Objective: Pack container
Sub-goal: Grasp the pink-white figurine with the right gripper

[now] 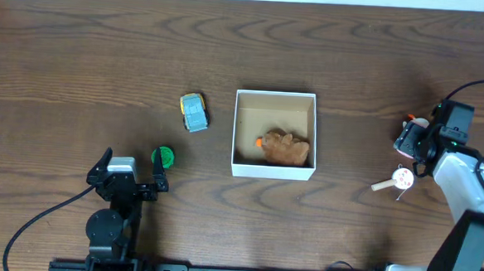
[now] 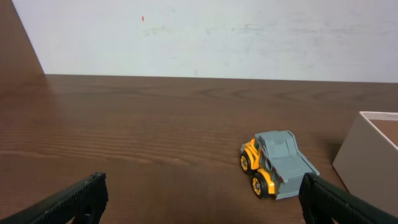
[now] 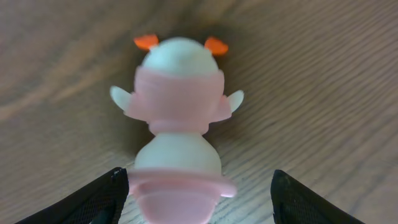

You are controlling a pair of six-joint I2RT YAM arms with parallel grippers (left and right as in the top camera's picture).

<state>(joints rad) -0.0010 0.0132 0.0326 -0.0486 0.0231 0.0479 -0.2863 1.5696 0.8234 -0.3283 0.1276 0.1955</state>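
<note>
The container (image 1: 276, 94) is a square white box with a tan inside at the table's middle. A brown plush toy (image 1: 288, 149) with an orange bit lies in it. Its white wall shows in the left wrist view (image 2: 367, 152). A grey and yellow toy truck (image 1: 194, 112) stands left of it, ahead of my open, empty left gripper (image 1: 129, 176) (image 2: 202, 205); the truck also shows in the left wrist view (image 2: 277, 163). My right gripper (image 1: 409, 143) (image 3: 196, 199) is open, with a pink and white figurine (image 1: 415, 125) (image 3: 180, 118) between its fingers on the table.
A small green round object (image 1: 164, 156) lies beside my left gripper's right finger. A small white and pink toy on a stick (image 1: 397, 180) lies on the table below my right gripper. The table is dark wood.
</note>
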